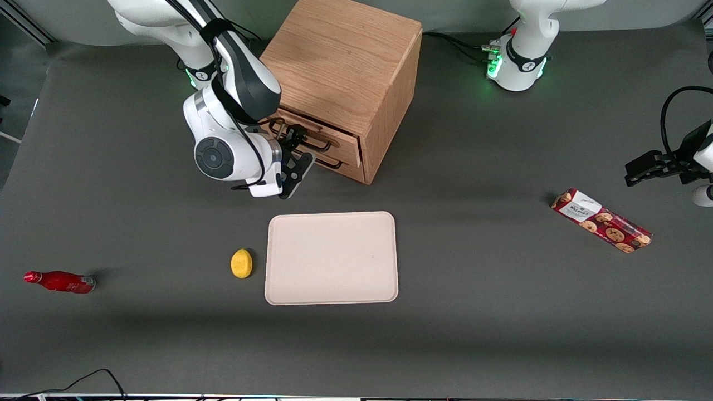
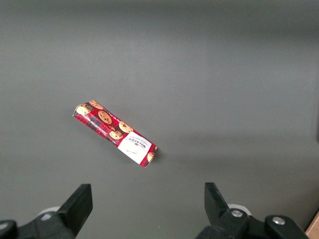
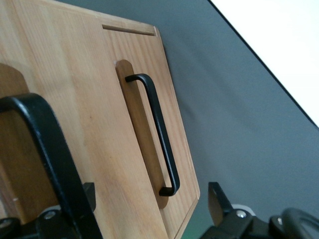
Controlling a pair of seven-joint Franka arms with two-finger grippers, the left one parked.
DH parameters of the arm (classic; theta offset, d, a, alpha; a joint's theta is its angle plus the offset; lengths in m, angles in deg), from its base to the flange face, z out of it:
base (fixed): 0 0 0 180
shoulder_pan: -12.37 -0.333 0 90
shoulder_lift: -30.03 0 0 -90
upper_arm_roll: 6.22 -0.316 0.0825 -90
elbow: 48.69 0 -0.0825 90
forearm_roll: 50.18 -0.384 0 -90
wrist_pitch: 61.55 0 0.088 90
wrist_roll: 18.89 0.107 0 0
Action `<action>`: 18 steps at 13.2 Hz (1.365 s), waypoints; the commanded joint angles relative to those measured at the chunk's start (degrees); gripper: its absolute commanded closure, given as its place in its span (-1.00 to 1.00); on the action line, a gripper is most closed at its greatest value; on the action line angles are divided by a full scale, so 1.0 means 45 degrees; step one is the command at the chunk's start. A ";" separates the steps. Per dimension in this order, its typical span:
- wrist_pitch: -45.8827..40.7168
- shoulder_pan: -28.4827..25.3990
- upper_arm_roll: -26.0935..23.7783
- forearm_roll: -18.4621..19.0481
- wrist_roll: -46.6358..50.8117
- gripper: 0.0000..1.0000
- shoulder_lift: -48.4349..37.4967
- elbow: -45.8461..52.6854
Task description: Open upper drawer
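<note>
Cookie pack (image 1: 601, 220) label maybe "Walkers"; jaws (image 1: 294, 146) at upper drawer (image 1: 320, 139) handle.

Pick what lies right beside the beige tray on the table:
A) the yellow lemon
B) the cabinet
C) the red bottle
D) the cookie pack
A: the lemon sits next to the tray, while the bottle lies toward the working arm's end of the table and the cookie pack toward the parked arm's. The claw is at the cabinet's drawer handles.
</note>
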 commanded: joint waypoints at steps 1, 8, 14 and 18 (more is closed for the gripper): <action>0.0207 0.0316 -0.0026 0.0122 -0.0393 -1.00 0.0087 0.0193; 0.0266 0.1137 -0.0201 0.0181 -0.0744 -1.00 0.0496 0.0720; 0.0247 0.2600 -0.1313 0.0649 -0.0725 -1.00 0.0790 0.1111; 0.0247 0.3323 -0.1919 0.0942 -0.0705 -1.00 0.0868 0.1266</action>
